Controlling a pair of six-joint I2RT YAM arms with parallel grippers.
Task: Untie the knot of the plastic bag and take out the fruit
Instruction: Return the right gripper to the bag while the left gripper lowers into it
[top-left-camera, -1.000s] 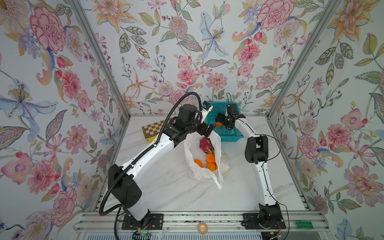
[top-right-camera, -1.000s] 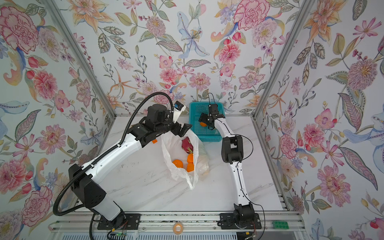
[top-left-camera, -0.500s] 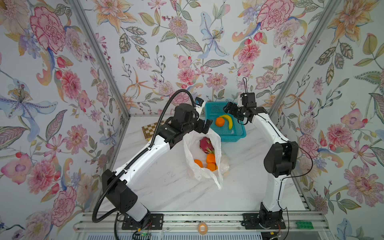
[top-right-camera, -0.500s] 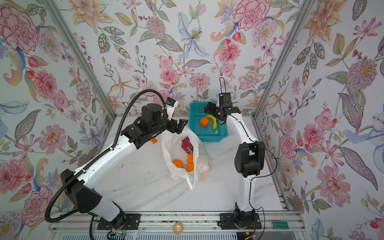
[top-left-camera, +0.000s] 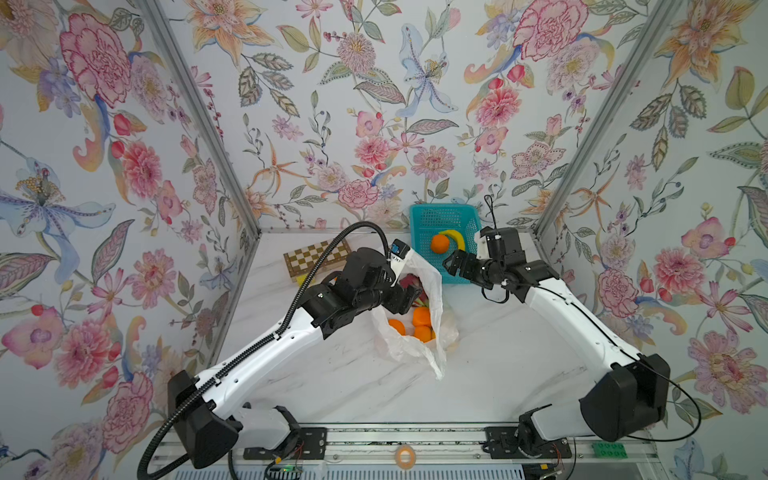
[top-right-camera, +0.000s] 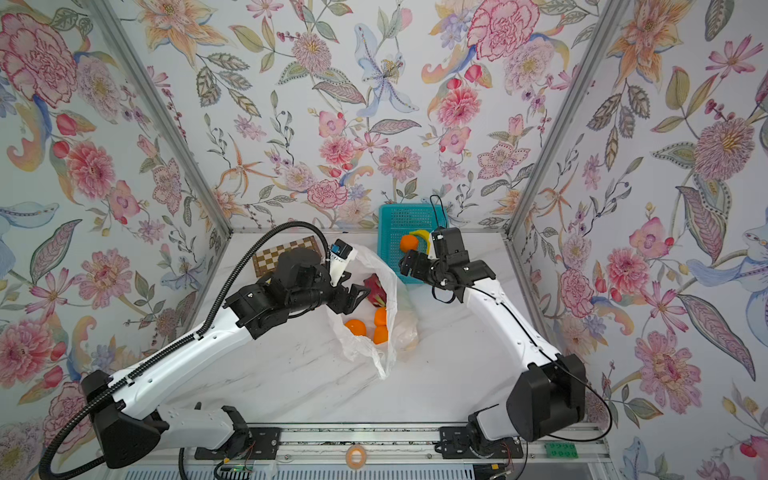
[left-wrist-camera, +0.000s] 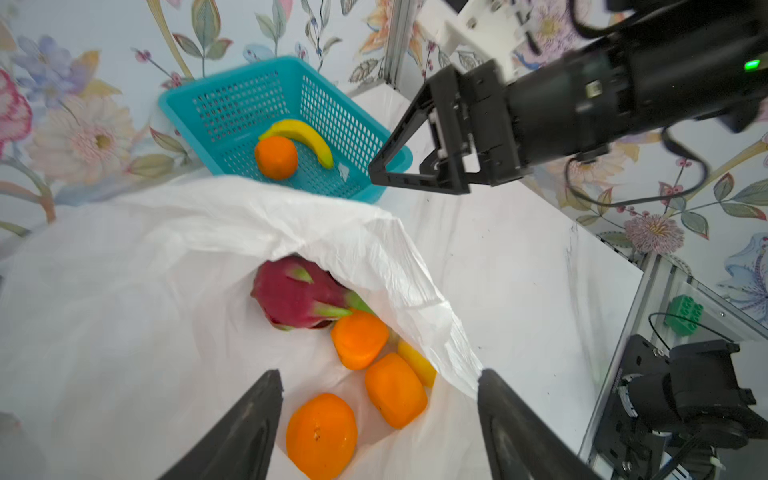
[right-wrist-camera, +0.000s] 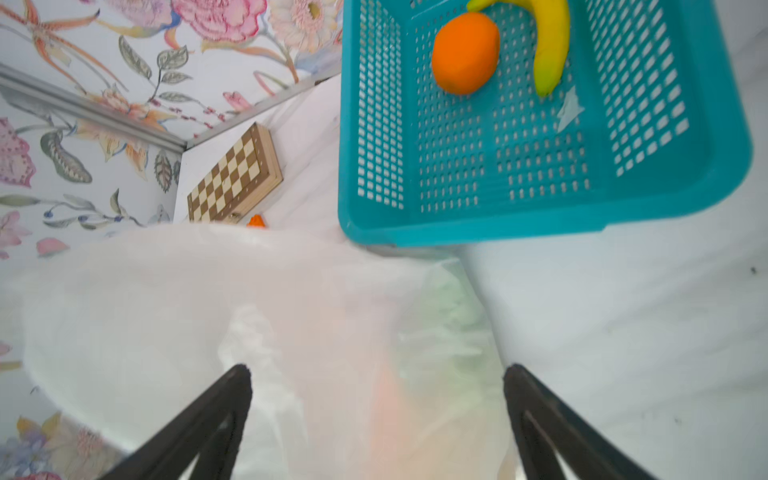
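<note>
The plastic bag (top-left-camera: 432, 286) lies in the middle of the table with its mouth open; no knot shows. Inside it lie a dragon fruit (left-wrist-camera: 297, 295), three oranges (left-wrist-camera: 322, 434) and a yellow fruit (left-wrist-camera: 417, 363). My left gripper (top-left-camera: 405, 299) is open high above the bag, with nothing between its fingers (left-wrist-camera: 266, 399). My right gripper (top-left-camera: 451, 264) is open and empty, hanging over the bag's far edge at the front rim of the teal basket (top-left-camera: 419, 224). One orange (right-wrist-camera: 465, 52) lies in the basket.
A banana (right-wrist-camera: 550, 45) lies beside the orange in the basket. A folded chessboard (top-left-camera: 318, 259) sits at the back left with a small orange block (right-wrist-camera: 255, 221) near it. Floral walls close three sides. A green block (top-left-camera: 609, 451) rests on the front rail.
My right gripper let the orange go into the basket and drew back towards the bag, empty. The left gripper moved towards the front, still above the bag, and its jaws narrowed a little.
</note>
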